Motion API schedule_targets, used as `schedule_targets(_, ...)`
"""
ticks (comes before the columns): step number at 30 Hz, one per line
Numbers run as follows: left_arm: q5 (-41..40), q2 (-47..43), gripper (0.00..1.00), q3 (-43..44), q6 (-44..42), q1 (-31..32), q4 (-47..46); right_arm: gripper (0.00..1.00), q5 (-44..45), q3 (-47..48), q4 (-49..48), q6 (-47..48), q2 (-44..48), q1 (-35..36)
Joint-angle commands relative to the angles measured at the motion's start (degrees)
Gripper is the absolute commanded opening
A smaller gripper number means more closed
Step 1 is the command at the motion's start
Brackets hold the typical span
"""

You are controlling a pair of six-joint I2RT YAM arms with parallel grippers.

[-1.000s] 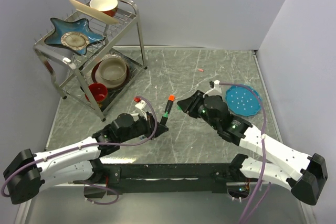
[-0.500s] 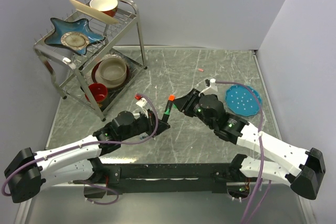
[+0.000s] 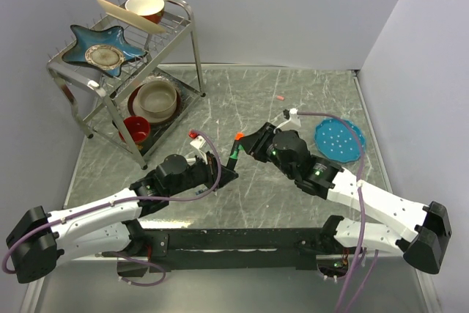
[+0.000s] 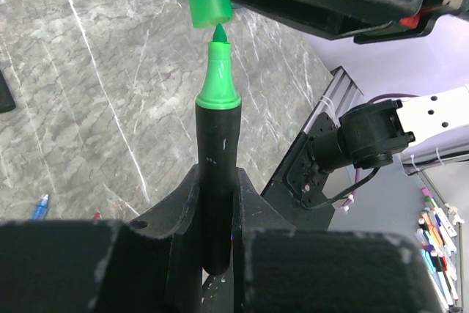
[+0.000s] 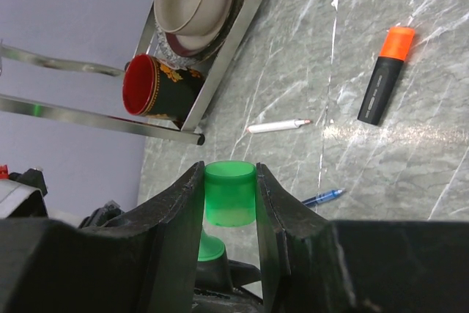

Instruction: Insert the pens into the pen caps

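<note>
Green cap (image 5: 229, 193) clamped in right gripper (image 5: 229, 179), just above green nib (image 4: 218, 34), tilted and offset toward 11 o'clock. Black highlighter (image 4: 217, 130) clamped in left gripper (image 4: 218, 188). Risk: an off-axis push could catch cap rim on nib and twist cap or highlighter in grip.

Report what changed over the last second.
The right gripper, shut on the green cap, swung left toward the left gripper, bringing the cap close to the green tip of the black highlighter. The left gripper kept its grip on the highlighter; the orange-capped highlighter stayed on the table.
</note>
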State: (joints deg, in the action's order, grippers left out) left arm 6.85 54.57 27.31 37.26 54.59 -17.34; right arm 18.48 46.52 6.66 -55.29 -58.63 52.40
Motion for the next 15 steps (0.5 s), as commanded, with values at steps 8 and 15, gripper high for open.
schedule_targets(8,0.4,-0.3,0.01,0.3,0.0,0.3,-3.8,0.0,3.3,5.2,0.8,-0.1,-1.0,0.9)
schedule_targets(15,0.0,-0.4,0.01,0.4,0.1,0.4,-3.8,0.0,3.5,5.9,1.2,0.2,-1.8,1.3)
